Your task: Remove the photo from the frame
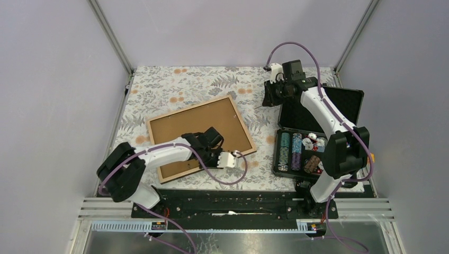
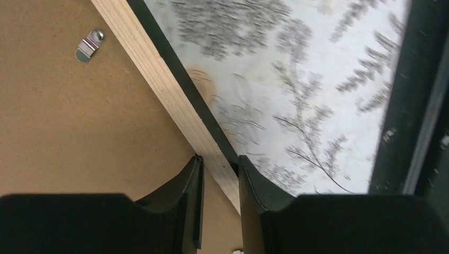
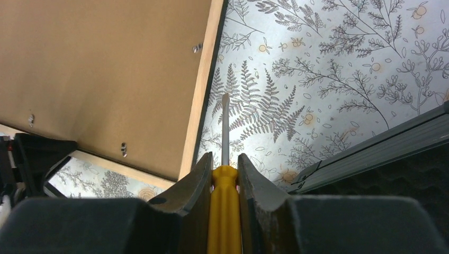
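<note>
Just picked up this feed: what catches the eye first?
The frame lies brown back up, left of centre on the floral cloth. The left gripper is closed on its near rim, while the right gripper, beside the open chip case at far right, grips a yellow-handled screwdriver.

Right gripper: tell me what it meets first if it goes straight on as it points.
The right gripper carries a screwdriver aimed at the cloth just beside the frame; probably the cloth first, though depth is unclear.
</note>
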`<state>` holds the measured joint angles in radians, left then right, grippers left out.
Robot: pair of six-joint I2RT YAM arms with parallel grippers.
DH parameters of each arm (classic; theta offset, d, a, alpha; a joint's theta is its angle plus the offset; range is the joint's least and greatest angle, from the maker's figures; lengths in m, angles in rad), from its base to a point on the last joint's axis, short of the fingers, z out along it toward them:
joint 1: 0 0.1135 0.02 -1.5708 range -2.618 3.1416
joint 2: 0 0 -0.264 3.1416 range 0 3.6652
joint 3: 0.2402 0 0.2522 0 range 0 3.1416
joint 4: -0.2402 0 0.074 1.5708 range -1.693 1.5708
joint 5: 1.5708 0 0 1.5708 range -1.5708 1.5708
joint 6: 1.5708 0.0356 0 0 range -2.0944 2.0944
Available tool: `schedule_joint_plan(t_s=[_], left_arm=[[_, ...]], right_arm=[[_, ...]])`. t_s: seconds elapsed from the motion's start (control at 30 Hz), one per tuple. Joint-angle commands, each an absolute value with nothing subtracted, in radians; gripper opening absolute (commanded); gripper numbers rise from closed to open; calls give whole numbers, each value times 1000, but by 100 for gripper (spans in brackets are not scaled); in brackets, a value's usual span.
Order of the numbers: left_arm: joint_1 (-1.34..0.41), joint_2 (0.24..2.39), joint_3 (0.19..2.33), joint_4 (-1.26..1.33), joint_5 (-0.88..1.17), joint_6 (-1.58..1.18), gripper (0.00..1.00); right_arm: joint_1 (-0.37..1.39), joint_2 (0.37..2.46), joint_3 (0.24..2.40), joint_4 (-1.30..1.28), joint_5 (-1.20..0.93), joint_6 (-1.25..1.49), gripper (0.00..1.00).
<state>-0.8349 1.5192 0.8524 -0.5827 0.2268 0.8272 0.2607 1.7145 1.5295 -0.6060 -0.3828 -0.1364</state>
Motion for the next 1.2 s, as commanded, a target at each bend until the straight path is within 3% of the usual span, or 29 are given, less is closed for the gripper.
schedule_joint_plan(t_s=[0.0,0.23,0.47,1.17], left_arm=[[-870,1423,743,-701,341,1019,2],[-881,1349,701,-713,328,1117,3],[-881,1337,700,-661,314,1050,16],[-881,1342,673,-620,313,1024,20]], right_arm=[[267,1647,1504,-579,-424,-175,0],[315,1638,1441,-580,-417,-196,0],[450,1656,1418,-596,-273,-268,0],[569,1805,1445,-602,-109,-302,0]])
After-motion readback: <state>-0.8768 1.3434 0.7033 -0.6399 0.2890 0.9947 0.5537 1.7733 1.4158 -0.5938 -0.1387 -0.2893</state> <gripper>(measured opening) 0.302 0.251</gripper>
